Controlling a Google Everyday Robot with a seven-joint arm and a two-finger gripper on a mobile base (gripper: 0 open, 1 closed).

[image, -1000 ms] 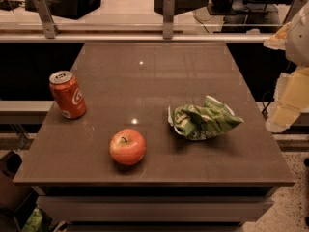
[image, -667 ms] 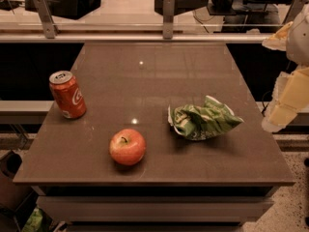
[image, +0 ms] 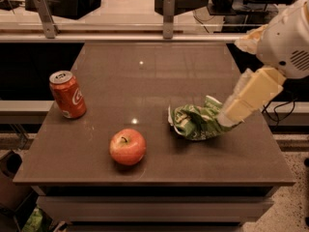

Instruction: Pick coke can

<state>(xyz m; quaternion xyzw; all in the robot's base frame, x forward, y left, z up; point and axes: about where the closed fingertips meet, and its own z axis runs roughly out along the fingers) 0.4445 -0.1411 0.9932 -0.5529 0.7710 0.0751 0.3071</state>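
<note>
The coke can (image: pixel 67 94) is red-orange with a white script logo and a silver top. It stands upright near the left edge of the brown table (image: pixel 145 71). My gripper (image: pixel 231 114) reaches in from the right on a white arm (image: pixel 287 37). Its cream-coloured end hangs over the right side of the table, just above the right end of a green chip bag (image: pixel 193 122). The gripper is far to the right of the can and holds nothing that I can see.
A red apple (image: pixel 127 146) sits near the table's front edge, between the can and the bag. A counter with metal posts (image: pixel 168 14) and dark equipment runs behind the table. The floor drops away on both sides.
The arm has swung left from the right edge of the view, so the gripper now hangs over the table by the chip bag. The can, apple and bag have not moved.
</note>
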